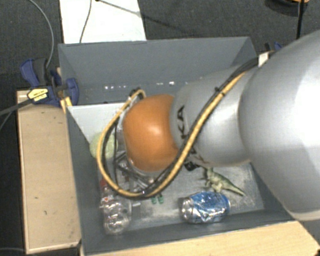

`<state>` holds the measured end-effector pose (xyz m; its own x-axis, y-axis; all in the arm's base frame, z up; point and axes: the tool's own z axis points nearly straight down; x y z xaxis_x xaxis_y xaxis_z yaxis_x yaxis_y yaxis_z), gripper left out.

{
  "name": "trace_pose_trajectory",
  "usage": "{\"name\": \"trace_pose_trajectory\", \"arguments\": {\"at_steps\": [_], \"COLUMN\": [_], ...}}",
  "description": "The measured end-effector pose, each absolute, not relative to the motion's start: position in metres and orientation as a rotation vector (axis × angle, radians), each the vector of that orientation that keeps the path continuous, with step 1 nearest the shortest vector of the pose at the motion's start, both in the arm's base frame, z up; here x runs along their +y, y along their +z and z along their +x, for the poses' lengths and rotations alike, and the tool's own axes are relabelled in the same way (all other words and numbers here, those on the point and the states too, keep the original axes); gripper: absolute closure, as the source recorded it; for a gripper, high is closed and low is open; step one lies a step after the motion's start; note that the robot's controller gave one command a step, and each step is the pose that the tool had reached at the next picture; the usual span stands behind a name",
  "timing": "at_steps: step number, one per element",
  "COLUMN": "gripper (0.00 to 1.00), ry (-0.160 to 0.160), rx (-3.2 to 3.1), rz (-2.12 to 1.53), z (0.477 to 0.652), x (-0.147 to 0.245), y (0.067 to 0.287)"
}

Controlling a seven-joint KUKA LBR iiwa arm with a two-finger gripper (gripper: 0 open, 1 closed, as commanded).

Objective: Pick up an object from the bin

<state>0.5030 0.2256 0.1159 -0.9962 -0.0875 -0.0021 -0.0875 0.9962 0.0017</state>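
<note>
The hand (132,179) is held in the grey metal bin (160,68), beside a clear plastic bottle (115,214); open or closed cannot be told.

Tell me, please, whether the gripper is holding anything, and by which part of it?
It cannot be told: the gripper sits low at the left of the bin, mostly hidden under the arm's orange cover. Crumpled clear plastic lies beside it.

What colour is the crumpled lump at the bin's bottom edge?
Crumpled lump: blue and silver, camera view.

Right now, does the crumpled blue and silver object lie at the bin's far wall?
No, the crumpled blue and silver object lies by the near wall.
</note>
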Motion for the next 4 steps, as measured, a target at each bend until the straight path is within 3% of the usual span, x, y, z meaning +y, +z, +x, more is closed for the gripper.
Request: {"name": "trace_pose_trajectory", "arguments": {"at_steps": [1,2,3,4], "gripper": [0.00,0.00,0.00,1.00], "ry": [0.000,0.003,0.010,0.004], "rx": [3.120,2.993,2.861,2.632], "rz": [-0.386,-0.938,-1.257,-1.698], "z": [0.501,0.488,0.486,0.488], "x": [0.238,0.246,0.245,0.254], "y": [0.115,0.136,0.076,0.070]}}
